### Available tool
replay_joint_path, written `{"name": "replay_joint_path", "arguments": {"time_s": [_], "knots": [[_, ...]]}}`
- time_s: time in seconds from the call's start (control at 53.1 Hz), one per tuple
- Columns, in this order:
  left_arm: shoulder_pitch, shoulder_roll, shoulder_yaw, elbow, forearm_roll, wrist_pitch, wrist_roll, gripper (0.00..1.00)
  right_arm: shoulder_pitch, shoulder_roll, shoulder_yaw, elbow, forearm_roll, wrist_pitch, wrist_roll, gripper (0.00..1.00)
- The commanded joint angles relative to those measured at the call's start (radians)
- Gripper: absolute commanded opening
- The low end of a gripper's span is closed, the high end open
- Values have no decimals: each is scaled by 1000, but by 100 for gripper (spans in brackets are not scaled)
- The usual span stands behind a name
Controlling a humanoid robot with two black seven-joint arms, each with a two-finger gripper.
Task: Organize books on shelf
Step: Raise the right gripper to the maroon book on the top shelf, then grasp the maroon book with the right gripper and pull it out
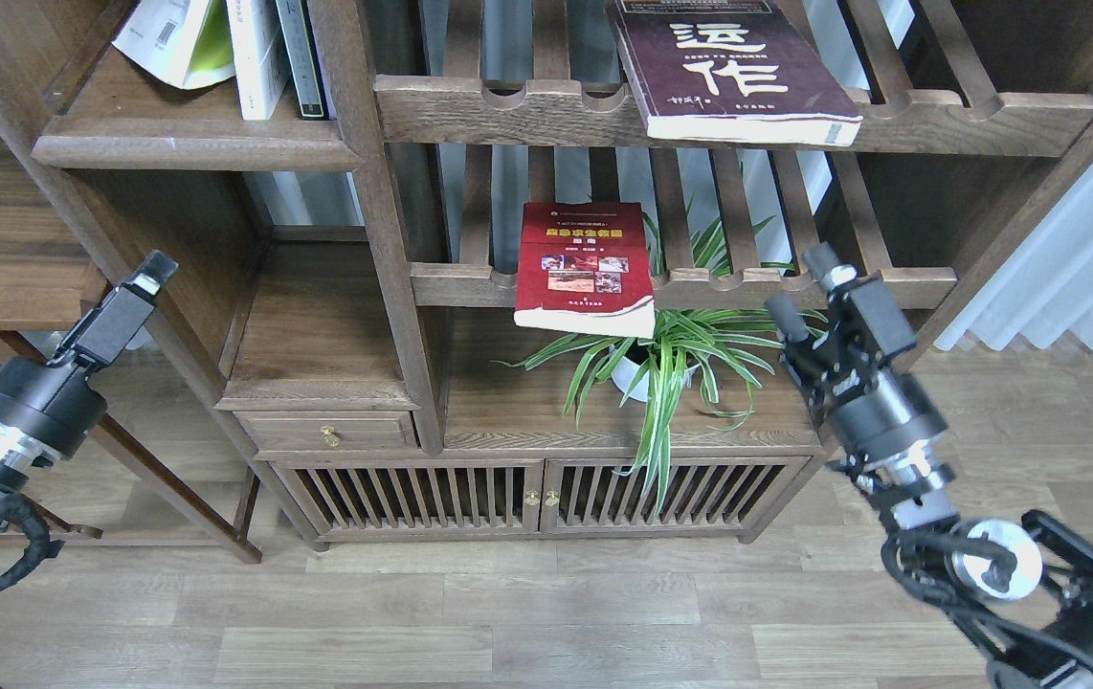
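Observation:
The yellow-green book [179, 40] leans at the top left on the solid dark-brown shelf [183, 148], beside upright white books. The maroon book [728, 72] lies flat on the upper slatted rack. The red book [585, 268] lies on the lower slatted rack with its front edge overhanging. My right gripper [800, 280] is open and empty, in front of the right end of the lower rack and right of the red book. My left gripper [152, 270] points up at the bookcase's left side, below the shelf. Its fingers cannot be told apart.
A spider plant in a white pot [671, 354] stands under the red book, its leaves reaching toward my right gripper. A small drawer [326, 435] and slatted cabinet doors [527, 493] lie below. A white curtain [1082, 249] hangs at the right and a side table [1, 258] stands at the left.

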Motion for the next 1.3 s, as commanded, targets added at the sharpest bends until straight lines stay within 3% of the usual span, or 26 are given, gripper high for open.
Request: {"name": "replay_joint_path", "arguments": {"time_s": [0.0, 0.113, 0.415, 0.961, 1.093, 1.112, 1.131, 1.281], "knots": [[2, -2, -6, 35, -4, 0, -5, 100, 24, 17, 3, 34, -2, 0, -1, 99], [2, -2, -6, 49, -4, 0, -2, 100, 93, 37, 0, 37, -2, -8, -1, 99], [25, -2, -11, 51, -4, 0, -2, 100, 192, 185, 6, 20, -11, -266, 1, 99], [52, -2, -77, 51, -4, 0, 5, 100, 292, 216, 74, -57, -11, -392, 1, 95], [52, -3, -79, 51, -4, 0, -1, 100, 294, 239, 101, -63, -11, -410, 2, 79], [52, -3, -79, 51, -4, 0, -2, 100, 294, 247, 112, -64, -11, -410, 2, 73], [52, -5, -79, 51, -4, 0, -2, 100, 294, 266, 141, -71, -14, -410, 2, 60], [52, -5, -82, 51, -4, 0, -2, 100, 292, 277, 170, -77, -44, -410, 18, 30]]}}
